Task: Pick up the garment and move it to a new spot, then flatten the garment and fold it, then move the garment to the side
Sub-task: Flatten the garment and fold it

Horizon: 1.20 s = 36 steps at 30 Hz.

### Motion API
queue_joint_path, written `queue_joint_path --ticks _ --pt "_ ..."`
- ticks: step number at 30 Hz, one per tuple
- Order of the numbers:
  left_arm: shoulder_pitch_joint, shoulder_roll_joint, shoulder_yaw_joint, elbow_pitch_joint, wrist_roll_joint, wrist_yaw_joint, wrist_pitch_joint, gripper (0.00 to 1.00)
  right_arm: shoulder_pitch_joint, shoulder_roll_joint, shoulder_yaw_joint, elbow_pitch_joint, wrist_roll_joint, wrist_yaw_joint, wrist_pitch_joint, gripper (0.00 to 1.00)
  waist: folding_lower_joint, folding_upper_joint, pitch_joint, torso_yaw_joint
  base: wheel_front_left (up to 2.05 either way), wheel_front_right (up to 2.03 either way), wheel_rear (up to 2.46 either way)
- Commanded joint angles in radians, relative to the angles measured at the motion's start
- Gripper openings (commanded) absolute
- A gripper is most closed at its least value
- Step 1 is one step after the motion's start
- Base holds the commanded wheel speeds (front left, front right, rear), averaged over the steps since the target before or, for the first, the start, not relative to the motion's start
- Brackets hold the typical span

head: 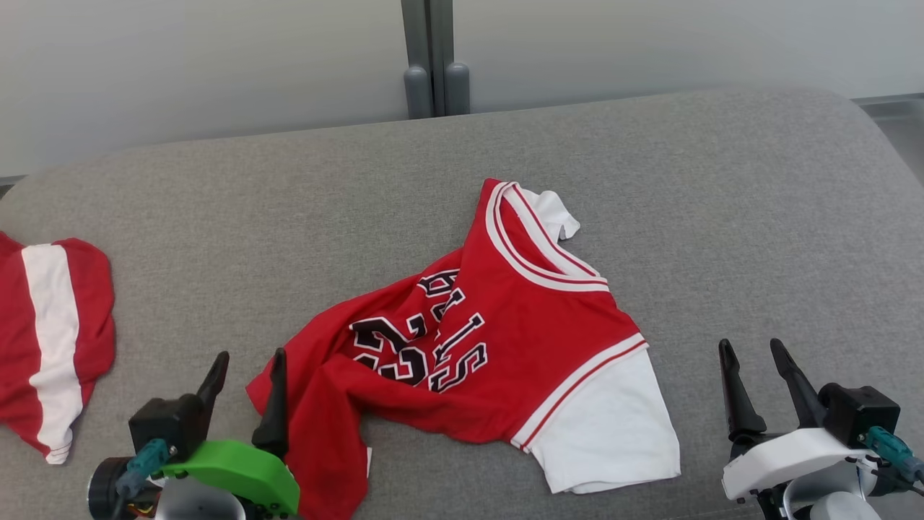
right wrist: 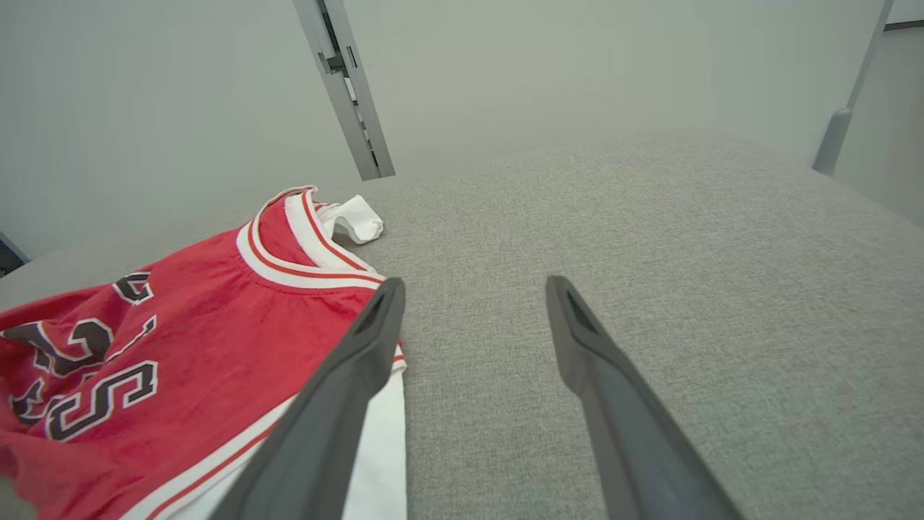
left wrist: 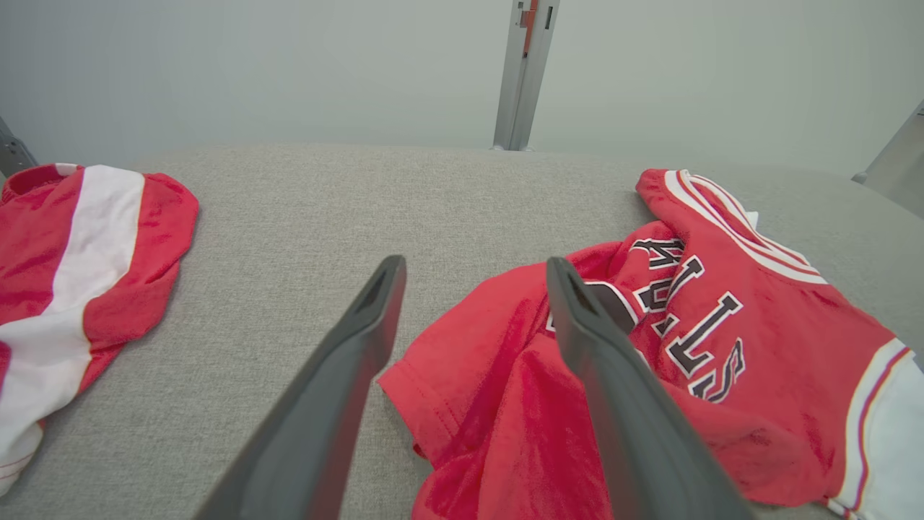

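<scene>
The garment (head: 505, 339) is a red jersey with white sleeves and black-and-white lettering, lying crumpled on the grey cushioned surface (head: 650, 166). Its red hem bunches toward the lower left, and one white sleeve spreads at the lower right. My left gripper (head: 247, 355) stands open at the hem's left corner, its right finger over the red cloth and nothing clamped. In the left wrist view the jersey (left wrist: 722, 332) lies right of and under the open left gripper (left wrist: 476, 266). My right gripper (head: 751, 347) is open, just right of the white sleeve. The right wrist view has the jersey (right wrist: 202, 339) left of the right gripper (right wrist: 475, 287).
A second red cloth with a white stripe (head: 50, 339) lies at the surface's left edge, also visible as the striped cloth (left wrist: 79, 267) in the left wrist view. A grey post (head: 433, 58) stands behind the surface against a pale wall. Bare grey surface stretches behind and right of the jersey.
</scene>
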Motion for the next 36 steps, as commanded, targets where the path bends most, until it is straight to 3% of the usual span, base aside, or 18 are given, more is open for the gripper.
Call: queue_joint_path --ticks 1,6,20,21,22,23,24,36 --pt "-0.022 0.012 0.010 0.018 -0.010 0.009 0.011 1.00 -0.007 -0.004 0.002 0.002 -0.005 -0.001 -0.003 1.00 0.0000 -0.0001 0.009 -0.014 0.00 0.00 0.00" --pt "-0.082 0.034 0.021 0.121 -0.009 0.006 0.038 1.00 -0.021 -0.010 0.002 -0.001 -0.004 -0.001 -0.003 1.00 0.0000 -0.0001 0.034 -0.036 0.00 0.00 0.00" --pt "-0.187 -0.015 -0.002 0.453 -0.076 -0.050 0.073 1.00 -0.043 -0.024 0.003 -0.002 0.006 -0.001 -0.003 1.00 0.0000 -0.0001 0.079 -0.057 0.00 0.00 0.00" --pt "-0.192 -0.017 -0.002 0.468 -0.081 -0.054 0.071 0.93 -0.044 -0.024 0.003 0.000 0.005 -0.001 -0.003 1.00 0.0000 -0.0001 0.078 -0.057 0.00 0.00 0.00" --pt "-0.199 -0.015 -0.004 0.486 -0.081 -0.062 0.067 0.44 -0.044 -0.024 0.003 0.002 0.004 -0.001 -0.003 1.00 0.0000 -0.0001 0.077 -0.058 0.00 0.00 0.00" --pt "-0.209 -0.014 -0.004 0.499 -0.080 -0.064 0.059 0.26 -0.045 -0.024 0.004 0.004 0.004 -0.001 -0.003 1.00 0.0000 -0.0001 0.076 -0.058 0.00 0.00 0.00" --pt "-0.220 -0.013 -0.005 0.513 -0.080 -0.068 0.051 0.00 -0.046 -0.025 0.005 0.005 0.005 -0.001 -0.003 1.00 0.0000 -0.0001 0.075 -0.059 0.00 0.00 0.00" --pt "-0.414 0.019 -0.014 0.640 -0.058 -0.110 -0.024 0.00 -0.045 -0.030 0.010 0.007 0.002 -0.001 -0.003 1.00 0.0000 -0.0001 0.065 -0.077 0.00 0.00 0.00"
